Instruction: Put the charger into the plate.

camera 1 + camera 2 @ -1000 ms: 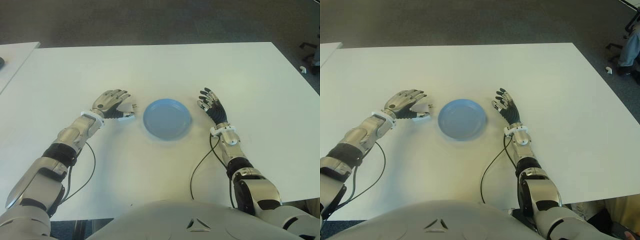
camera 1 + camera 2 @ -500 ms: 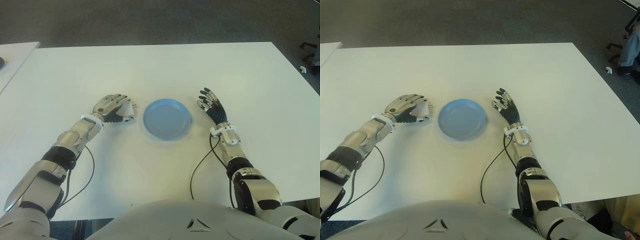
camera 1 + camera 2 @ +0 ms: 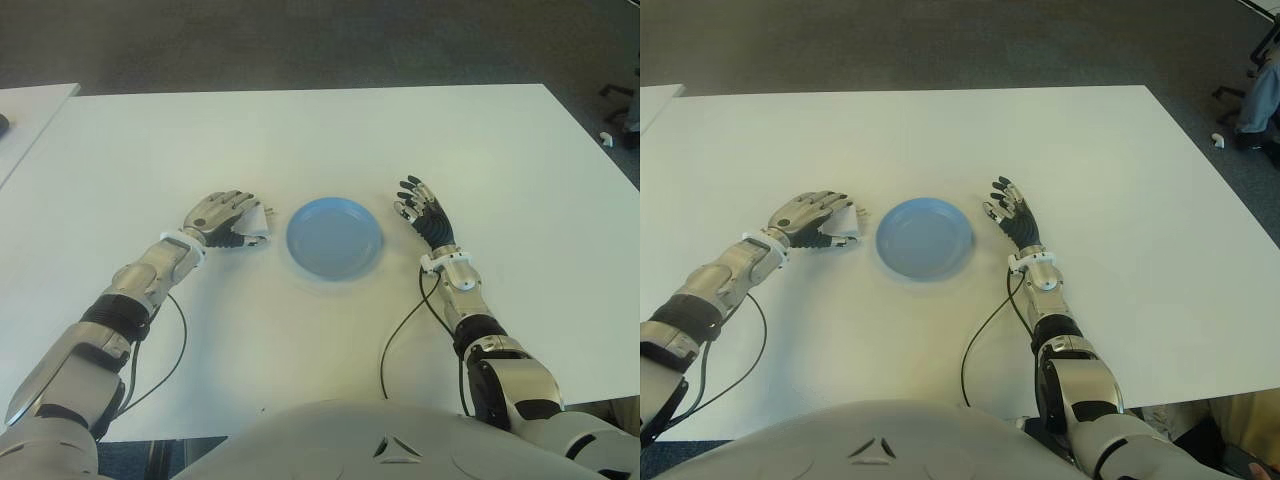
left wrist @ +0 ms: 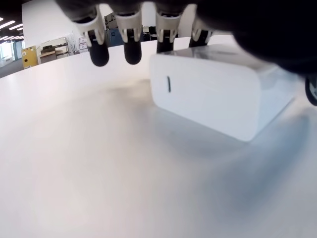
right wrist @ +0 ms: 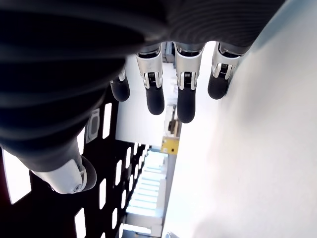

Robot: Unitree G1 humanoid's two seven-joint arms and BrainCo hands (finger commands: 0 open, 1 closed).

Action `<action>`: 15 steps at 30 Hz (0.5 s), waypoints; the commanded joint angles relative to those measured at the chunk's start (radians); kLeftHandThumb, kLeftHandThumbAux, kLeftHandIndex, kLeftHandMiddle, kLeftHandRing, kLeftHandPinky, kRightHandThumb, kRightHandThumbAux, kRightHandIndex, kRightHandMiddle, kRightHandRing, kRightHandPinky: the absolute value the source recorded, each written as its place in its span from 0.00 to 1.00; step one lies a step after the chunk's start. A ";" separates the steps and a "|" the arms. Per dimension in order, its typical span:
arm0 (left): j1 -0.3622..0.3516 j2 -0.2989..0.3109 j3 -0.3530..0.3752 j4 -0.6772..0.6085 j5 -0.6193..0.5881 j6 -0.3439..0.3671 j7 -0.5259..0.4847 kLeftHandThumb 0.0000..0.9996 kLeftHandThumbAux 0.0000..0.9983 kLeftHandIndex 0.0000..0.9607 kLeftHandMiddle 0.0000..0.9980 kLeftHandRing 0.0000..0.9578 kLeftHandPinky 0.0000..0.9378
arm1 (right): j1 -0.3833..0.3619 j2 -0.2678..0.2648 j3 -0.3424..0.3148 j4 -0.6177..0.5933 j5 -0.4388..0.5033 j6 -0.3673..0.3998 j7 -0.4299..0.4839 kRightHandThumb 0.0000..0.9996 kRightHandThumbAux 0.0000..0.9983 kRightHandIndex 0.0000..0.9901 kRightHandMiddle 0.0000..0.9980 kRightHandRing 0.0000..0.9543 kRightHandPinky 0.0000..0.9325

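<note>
The charger [image 4: 213,94] is a white block lying flat on the white table [image 3: 300,140], just left of the blue plate [image 3: 334,238]. In the eye views only its corner [image 3: 257,220] peeks out from under my left hand [image 3: 240,222]. That hand arches over it, fingers [image 4: 131,49] hanging past its far edge and the thumb beside it, not closed on it. The plate holds nothing. My right hand [image 3: 420,205] shows to the right of the plate, fingers spread and holding nothing.
Black cables [image 3: 400,330] trail from both wrists across the near table. A second white table [image 3: 30,105] stands at the far left. Dark carpet lies beyond the far edge, with a chair base and a person's trouser leg at the far right.
My left hand has drawn back slightly and sunk lower over the charger, its fingers still spread. The right hand and the plate have not moved.
</note>
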 commanded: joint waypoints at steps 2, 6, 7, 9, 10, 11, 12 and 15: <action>0.017 0.011 -0.007 0.026 0.005 -0.016 0.028 0.10 0.20 0.00 0.00 0.00 0.00 | 0.027 0.004 -0.002 0.021 0.003 0.018 0.000 0.08 0.63 0.00 0.16 0.18 0.11; 0.017 0.013 -0.011 0.043 0.013 -0.028 0.062 0.10 0.21 0.00 0.00 0.00 0.00 | 0.027 0.004 -0.001 0.022 0.000 0.018 -0.003 0.09 0.62 0.00 0.16 0.19 0.11; 0.015 0.012 -0.014 0.051 0.016 -0.031 0.072 0.10 0.21 0.00 0.00 0.00 0.00 | 0.026 0.003 0.000 0.023 -0.002 0.020 -0.004 0.09 0.62 0.00 0.16 0.19 0.11; 0.011 0.010 -0.019 0.069 0.021 -0.036 0.089 0.10 0.22 0.00 0.00 0.00 0.00 | 0.026 0.003 0.001 0.023 -0.003 0.023 -0.005 0.10 0.62 0.00 0.16 0.19 0.11; 0.009 0.008 -0.022 0.078 0.023 -0.038 0.095 0.10 0.22 0.00 0.00 0.00 0.00 | 0.026 0.003 0.001 0.022 -0.003 0.024 -0.005 0.10 0.62 0.00 0.16 0.19 0.12; 0.006 0.006 -0.025 0.088 0.024 -0.040 0.101 0.10 0.22 0.00 0.00 0.00 0.00 | 0.027 0.002 0.001 0.022 -0.003 0.025 -0.005 0.10 0.62 0.00 0.16 0.19 0.12; 0.004 0.004 -0.027 0.096 0.025 -0.042 0.106 0.10 0.22 0.00 0.00 0.00 0.00 | 0.027 0.002 0.001 0.021 -0.003 0.025 -0.005 0.10 0.62 0.00 0.16 0.19 0.12; -0.008 0.000 -0.036 0.129 0.026 -0.055 0.122 0.11 0.23 0.00 0.00 0.00 0.00 | 0.030 0.000 0.001 0.017 -0.001 0.031 0.000 0.10 0.63 0.00 0.17 0.19 0.11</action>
